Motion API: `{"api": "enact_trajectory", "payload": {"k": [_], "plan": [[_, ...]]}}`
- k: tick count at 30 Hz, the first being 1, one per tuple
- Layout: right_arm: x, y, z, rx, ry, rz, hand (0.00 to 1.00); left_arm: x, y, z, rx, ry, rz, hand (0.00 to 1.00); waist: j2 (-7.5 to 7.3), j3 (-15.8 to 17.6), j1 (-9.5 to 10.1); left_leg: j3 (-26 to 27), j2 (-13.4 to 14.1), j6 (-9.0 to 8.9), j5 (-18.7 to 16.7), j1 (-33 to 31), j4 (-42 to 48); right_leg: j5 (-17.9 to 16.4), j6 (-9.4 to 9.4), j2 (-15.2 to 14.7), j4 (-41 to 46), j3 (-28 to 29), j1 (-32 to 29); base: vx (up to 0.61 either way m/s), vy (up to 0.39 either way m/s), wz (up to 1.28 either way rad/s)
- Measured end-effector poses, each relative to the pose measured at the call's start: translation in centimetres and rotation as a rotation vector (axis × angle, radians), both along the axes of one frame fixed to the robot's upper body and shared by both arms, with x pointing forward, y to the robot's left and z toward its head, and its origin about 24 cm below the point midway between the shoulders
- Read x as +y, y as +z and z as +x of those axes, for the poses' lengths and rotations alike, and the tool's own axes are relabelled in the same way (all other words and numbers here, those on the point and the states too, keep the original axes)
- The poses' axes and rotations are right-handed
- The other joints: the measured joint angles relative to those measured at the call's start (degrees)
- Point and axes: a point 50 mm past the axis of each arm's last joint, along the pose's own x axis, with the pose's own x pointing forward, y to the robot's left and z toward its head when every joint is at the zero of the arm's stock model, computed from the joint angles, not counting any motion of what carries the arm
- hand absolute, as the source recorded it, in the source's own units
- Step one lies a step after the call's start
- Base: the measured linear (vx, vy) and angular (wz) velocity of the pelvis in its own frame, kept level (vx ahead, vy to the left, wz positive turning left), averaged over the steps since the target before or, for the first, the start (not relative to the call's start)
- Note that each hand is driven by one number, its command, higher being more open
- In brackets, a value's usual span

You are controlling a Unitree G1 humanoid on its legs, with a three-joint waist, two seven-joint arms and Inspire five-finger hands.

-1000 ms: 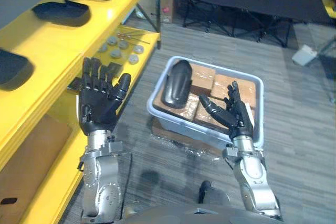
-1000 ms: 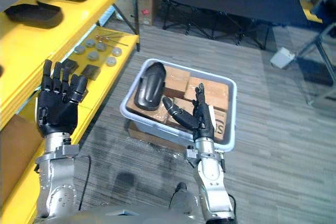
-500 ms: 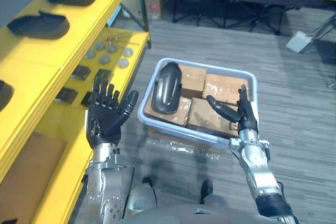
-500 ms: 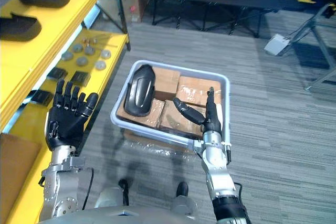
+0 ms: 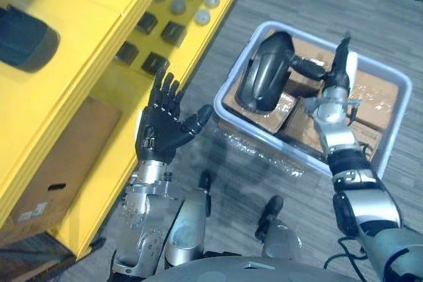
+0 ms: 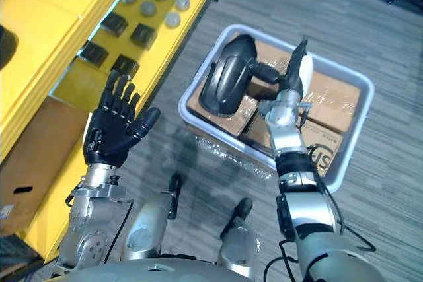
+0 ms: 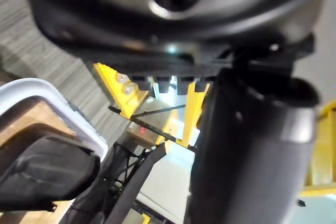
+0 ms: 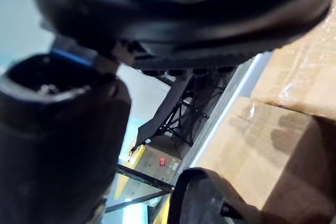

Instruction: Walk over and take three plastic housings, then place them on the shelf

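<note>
The left hand (image 5: 160, 138), fingers spread wide, hangs beside the yellow metal shelf (image 5: 86, 37). The right hand (image 5: 332, 97), fingers straight, is over the pale plastic tub (image 6: 187, 94), its thumb by the black plastic housing (image 5: 264, 74).

Nothing properly readable here. The cardboard box (image 6: 324, 154) at the near right of the grey bin (image 6: 354, 135) has dark print, and the carton (image 5: 63, 163) under the yellow shelf (image 5: 73, 28) has a white label (image 5: 30, 214), both too small to read.

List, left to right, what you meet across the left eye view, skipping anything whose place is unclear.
plastic housing on the yellow shelf → left hand, open above the floor → plastic housing in the grey bin → right hand, open beside that housing
</note>
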Motion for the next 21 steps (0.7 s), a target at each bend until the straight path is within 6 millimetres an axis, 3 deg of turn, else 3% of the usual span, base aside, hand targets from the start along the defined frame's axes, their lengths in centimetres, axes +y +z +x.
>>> {"api": "enact_trajectory", "payload": {"k": [5,9,14,15,18,21], "plan": [[-1.1,0.7,0.9,0.071,-0.068,-0.094,1.0,-1.7,-0.7,0.7,0.043,-0.072,-0.026,1.0,1.64,1.62,1.26,-0.11,-0.11,0.05,1.02,-1.04,-0.06,0.08,0.06,-0.04,0.13,0.01,-0.92,-0.05,0.014,0.02],[-1.8,2.8,1.6,0.074,-0.091,-0.151,1.0,-2.0,-1.5,1.2,0.081,-0.072,-0.026,1.0,2.99,2.98,1.4,-0.35,0.0,0.04,1.75,-2.55,-0.15,0.08,0.04,-0.04,0.99,0.02,-2.66,-0.05,0.011,0.01],[-1.4,2.3,2.1,0.193,-0.059,-0.236,1.0,-2.8,-2.8,1.1,0.153,-0.086,-0.044,1.0,3.11,3.04,2.35,-0.32,0.07,-0.14,2.8,-2.66,-1.32,-0.02,-0.2,-0.02,1.09,-0.02,-3.36,-0.01,0.001,0.0],[-1.5,1.8,2.2,0.238,-0.054,-0.253,0.0,-3.1,-2.8,1.1,0.153,-0.097,-0.046,1.0,3.15,3.06,2.81,-0.33,0.04,-0.2,3.16,-2.55,-1.95,-0.05,-0.25,-0.04,1.1,-0.08,-3.49,-0.01,-0.008,0.04],[-1.6,1.0,2.2,0.325,-0.063,-0.366,0.0,-3.5,-2.4,1.3,0.138,-0.108,-0.056,1.0,4.08,3.59,3.2,-0.69,-0.11,-0.3,3.96,-2.53,-2.98,-0.26,-0.56,-0.22,1.72,-0.58,-3.88,-0.04,0.002,0.1],[-2.5,2.7,2.4,0.36,-0.124,-0.574,0.0,-3.5,-2.1,1.5,0.117,-0.106,-0.059,1.0,4.9,4.03,3.02,-1.07,-0.38,-0.37,5.57,-1.93,-5.38,-0.37,-0.72,-0.48,2.09,-1.22,-4.24,-0.06,0.005,0.08]]}}
